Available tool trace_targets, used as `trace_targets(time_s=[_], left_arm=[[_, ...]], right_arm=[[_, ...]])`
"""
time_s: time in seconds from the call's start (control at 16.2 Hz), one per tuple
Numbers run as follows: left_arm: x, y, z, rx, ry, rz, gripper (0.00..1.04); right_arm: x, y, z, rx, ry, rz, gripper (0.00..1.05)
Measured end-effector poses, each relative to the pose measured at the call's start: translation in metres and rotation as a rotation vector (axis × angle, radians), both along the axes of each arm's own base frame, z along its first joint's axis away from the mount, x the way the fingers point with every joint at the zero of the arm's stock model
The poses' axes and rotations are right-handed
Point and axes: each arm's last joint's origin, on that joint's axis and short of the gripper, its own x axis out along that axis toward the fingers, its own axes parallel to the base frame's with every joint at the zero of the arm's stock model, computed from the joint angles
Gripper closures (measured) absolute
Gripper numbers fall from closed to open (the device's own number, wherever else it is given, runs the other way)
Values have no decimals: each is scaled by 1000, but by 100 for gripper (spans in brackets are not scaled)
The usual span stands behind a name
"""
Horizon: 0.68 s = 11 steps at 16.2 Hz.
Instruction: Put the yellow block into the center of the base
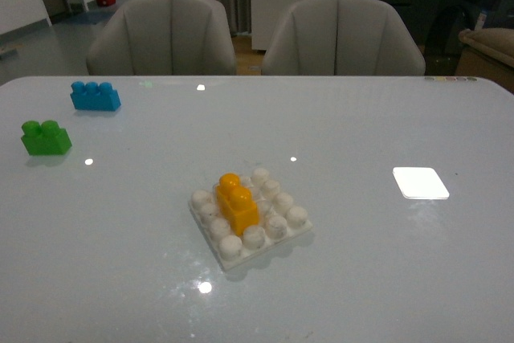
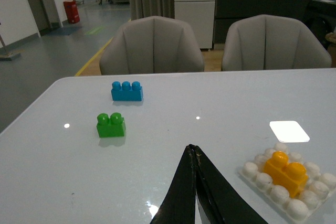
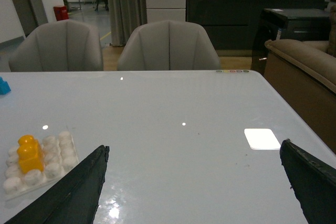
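Observation:
The yellow block (image 1: pixel 237 202) sits on the middle studs of the white studded base (image 1: pixel 283 234) on the table. Both also show in the left wrist view, block (image 2: pixel 286 172) on base (image 2: pixel 256 177), and in the right wrist view, block (image 3: pixel 29 153) on base (image 3: pixel 55 167). Neither arm shows in the front view. My left gripper (image 2: pixel 192 149) is shut and empty, above the table, apart from the base. My right gripper (image 3: pixel 194 150) is wide open and empty over bare table, apart from the base.
A green two-stud brick (image 1: pixel 45 137) and a blue three-stud brick (image 1: pixel 95 95) lie at the far left of the table. A bright white square patch (image 1: pixel 420 182) lies on the right. Two grey chairs (image 1: pixel 161 34) stand behind the table.

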Motion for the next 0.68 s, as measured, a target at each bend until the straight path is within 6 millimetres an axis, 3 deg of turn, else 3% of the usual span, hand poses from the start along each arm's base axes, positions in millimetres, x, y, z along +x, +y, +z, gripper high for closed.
trace_targets(time_s=[0.12, 0.68], left_arm=[[-7, 12, -5, -2, -4, 29, 103], [-27, 11, -24, -3, -16, 3, 103]], right_arm=[[0, 0, 0, 0, 0, 0, 6], [0, 0, 0, 0, 0, 0, 6]])
